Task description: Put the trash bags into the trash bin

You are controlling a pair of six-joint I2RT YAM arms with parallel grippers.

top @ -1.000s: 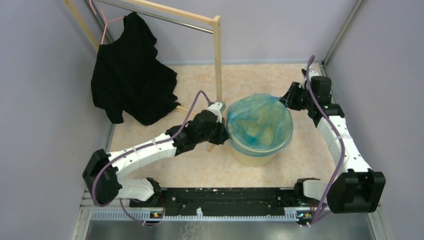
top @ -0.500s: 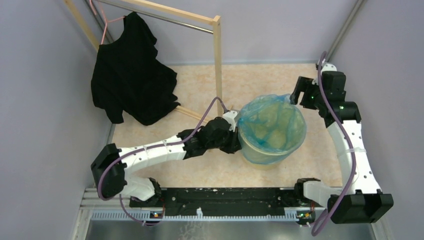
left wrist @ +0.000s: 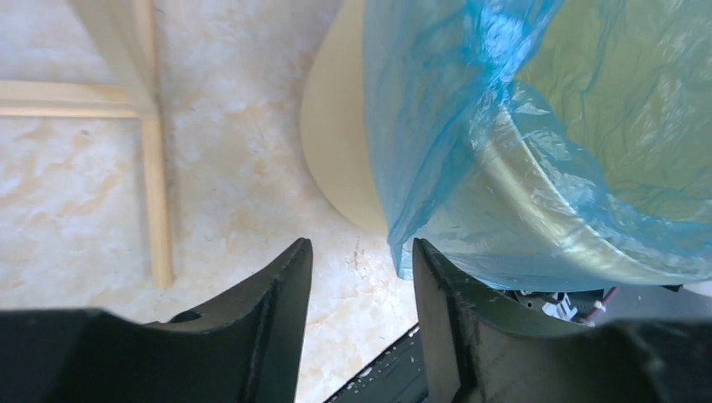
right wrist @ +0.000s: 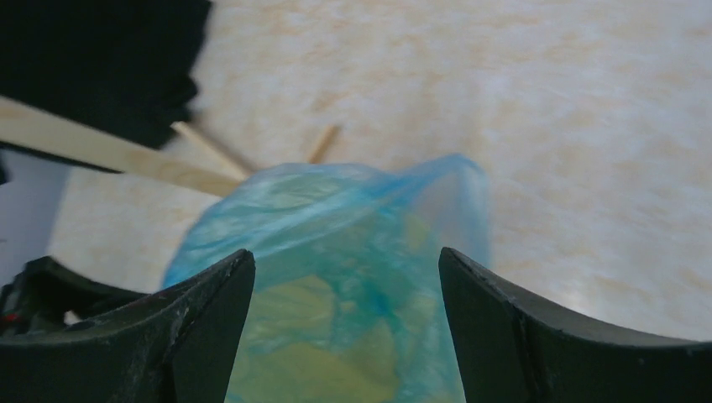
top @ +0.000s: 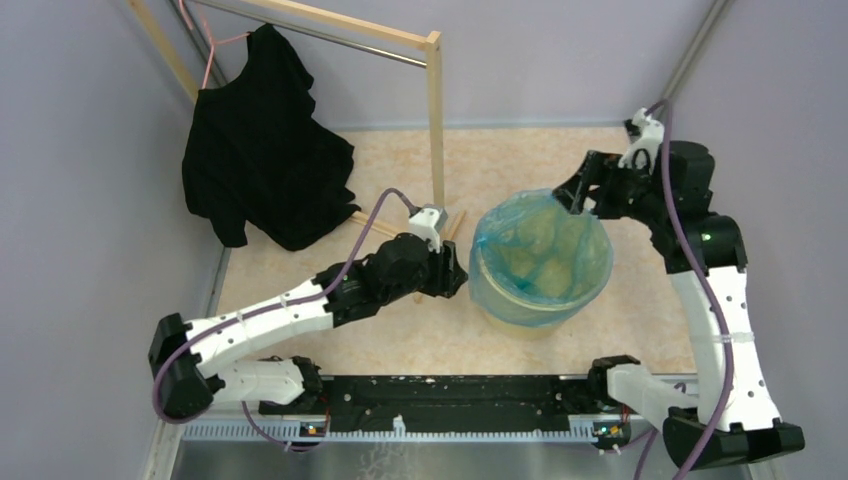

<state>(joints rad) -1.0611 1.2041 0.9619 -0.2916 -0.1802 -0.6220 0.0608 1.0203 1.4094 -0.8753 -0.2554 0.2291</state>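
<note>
Bin [top: 515,316] stands upright on the table [top: 400,340], right of centre, just right of the wooden rack [top: 435,120] post. Blue bag [top: 540,250] lines it, top edge folded over the rim and hanging down the outer wall.

Left gripper [left wrist: 359,259] is low at the bin's left side, fingers apart with nothing between them. The bag's hanging edge sits just beside one fingertip.

Right gripper [right wrist: 346,277] is above the far rim, fingers spread wide, with the bag's raised edge between them. That view is blurred, so contact with the plastic is unclear.

Black shirt [top: 260,150] hangs on the rack, well apart.
</note>
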